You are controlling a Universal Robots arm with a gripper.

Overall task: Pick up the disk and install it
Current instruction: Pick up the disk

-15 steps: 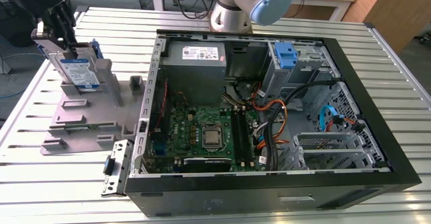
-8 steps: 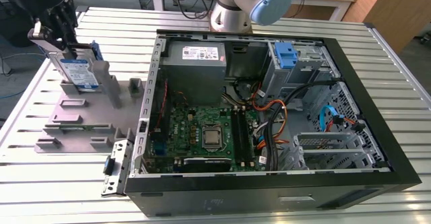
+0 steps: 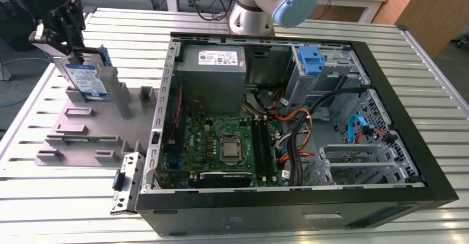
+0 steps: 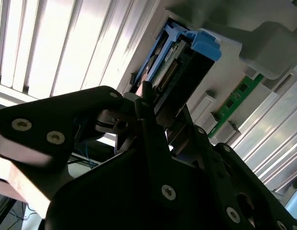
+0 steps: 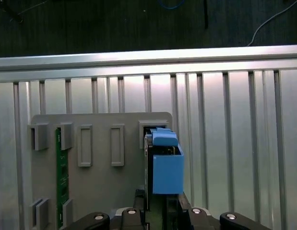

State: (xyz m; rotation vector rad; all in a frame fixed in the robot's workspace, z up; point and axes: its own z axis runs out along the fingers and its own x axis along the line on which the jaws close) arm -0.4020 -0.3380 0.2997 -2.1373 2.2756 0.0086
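One disk [image 3: 85, 79] stands on edge at the exterior view's far left, its labelled face outward and its blue caddy rails [image 5: 166, 173] seen end-on in the first wrist view. The gripper [image 3: 73, 54] is clamped on the disk's upper edge, with one dark finger [image 4: 147, 103] lying against each side of the drive. The disk's lower end is at a raised slot of the grey holder [image 3: 81, 128]; whether it sits in the slot or just above it cannot be told. A green memory module [image 5: 62, 167] lies in another slot of that holder. Holder and open computer case [image 3: 293, 206] rest side by side on the slatted aluminium table [image 3: 59, 200]. Inside the case are the motherboard [image 3: 219, 139], a grey power supply [image 3: 212, 61] and a bare blue bracket [image 3: 311, 60] in the drive bay.
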